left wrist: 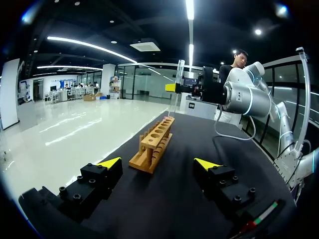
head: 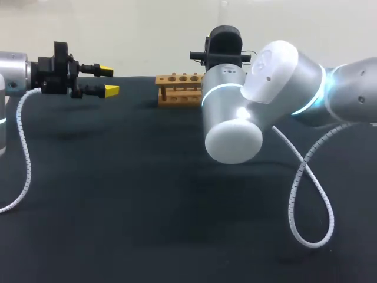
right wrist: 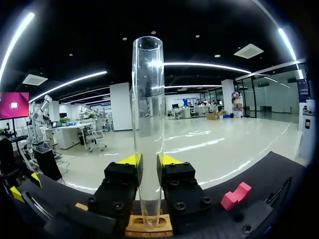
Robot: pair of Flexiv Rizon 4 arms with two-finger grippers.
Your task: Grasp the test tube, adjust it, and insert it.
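Glass test tube (right wrist: 148, 129) stands upright in our right claw (right wrist: 149, 162), whose two yellow-tipped fingers press on it from either side at about a third of its height. The tube's open mouth rises well above the fingers. Its rounded lower end sits right at the end hole of the wooden rack (right wrist: 148, 226), though we cannot tell whether it has entered the hole or only hangs over it. Our left wrist view shows the same tube (left wrist: 177, 84) over the rack's far end (left wrist: 153, 144).

Our left claw (head: 108, 80) hangs above the dark surface (head: 118, 194), well apart from the rack (head: 178, 88). Its fingers are spread wide with nothing between them, and it points along the rack's length. A small pink block (right wrist: 236, 195) lies on the surface off to one side of our right claw.
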